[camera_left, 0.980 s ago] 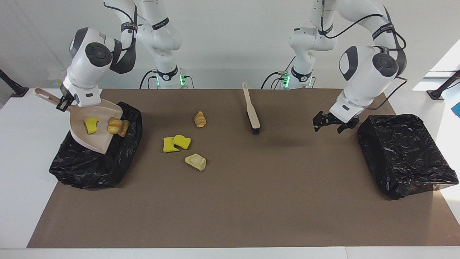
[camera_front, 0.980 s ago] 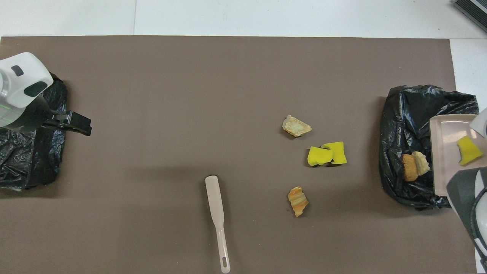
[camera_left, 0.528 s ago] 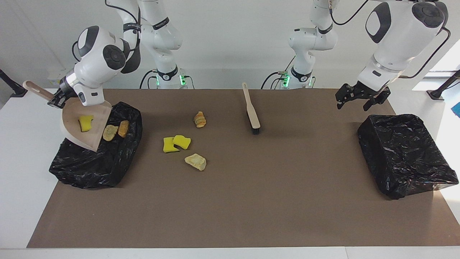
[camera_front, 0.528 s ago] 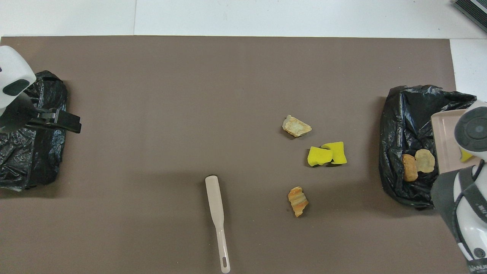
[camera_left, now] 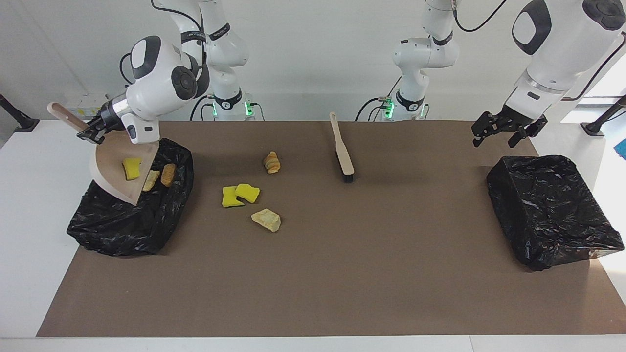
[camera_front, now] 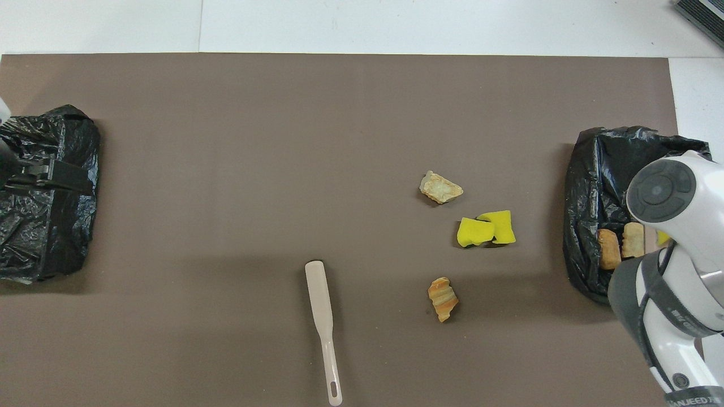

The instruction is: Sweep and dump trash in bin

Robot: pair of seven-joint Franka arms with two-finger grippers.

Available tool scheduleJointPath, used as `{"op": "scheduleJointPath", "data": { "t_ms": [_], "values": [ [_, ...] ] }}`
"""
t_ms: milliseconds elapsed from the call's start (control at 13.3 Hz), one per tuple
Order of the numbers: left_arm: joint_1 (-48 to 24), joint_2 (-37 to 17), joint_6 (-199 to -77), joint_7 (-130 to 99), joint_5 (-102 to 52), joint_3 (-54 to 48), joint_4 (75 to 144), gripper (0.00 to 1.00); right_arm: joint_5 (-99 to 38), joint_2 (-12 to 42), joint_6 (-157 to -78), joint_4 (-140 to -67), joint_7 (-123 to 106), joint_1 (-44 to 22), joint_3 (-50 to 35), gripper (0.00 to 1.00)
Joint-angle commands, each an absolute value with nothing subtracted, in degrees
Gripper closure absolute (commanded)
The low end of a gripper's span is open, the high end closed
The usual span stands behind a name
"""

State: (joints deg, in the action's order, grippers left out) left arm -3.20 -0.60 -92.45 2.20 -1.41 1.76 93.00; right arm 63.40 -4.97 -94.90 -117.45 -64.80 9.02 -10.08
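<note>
Lighting: bright, even, diffuse, approx. from overhead. Both views sharp, no motion blur on arms. Shadows soft, faint: wide dim patch on brown mat [camera_left: 342, 274] near brush [camera_left: 342, 154]; similar patch in overhead view. Small dark contact shadows under the loose trash pieces [camera_left: 266, 220]. Glare: specular glints on crinkled black bin bags [camera_left: 552, 210], [camera_left: 127, 225]; blown-out white at window edge by left arm's end. White table border [camera_front: 396, 25] near clipping. No obvious edge distortion.

Right pincer [camera_left: 91, 133] tilts dustpan [camera_left: 117, 171] — over bin [camera_left: 132, 215].
</note>
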Motion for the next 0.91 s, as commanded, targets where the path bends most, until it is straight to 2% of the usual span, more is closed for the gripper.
{"op": "scheduleJointPath", "data": {
  "t_ms": [0,302,453,830],
  "values": [
    [-2.9,0.4,-93.8,2.6,-1.0,1.5,94.5,0.00,65.7,-5.1,-93.5,-117.7,-64.1,8.4,-10.3,1.00],
    [-3.2,0.3,-94.9,1.6,-1.0,1.5,94.4,0.00,67.2,-3.4,-91.3,-117.3,-65.3,5.7,-10.3,1.00],
    [-3.3,0.3,-94.4,2.1,-0.9,1.4,94.3,0.00,73.7,-3.3,-91.8,-118.6,-65.4,2.7,-10.3,1.00],
    [-2.7,0.4,-94.7,2.0,-0.8,1.4,93.3,0.00,74.0,-3.1,-91.7,-119.3,-65.6,1.9,-10.3,1.00]
  ]
}}
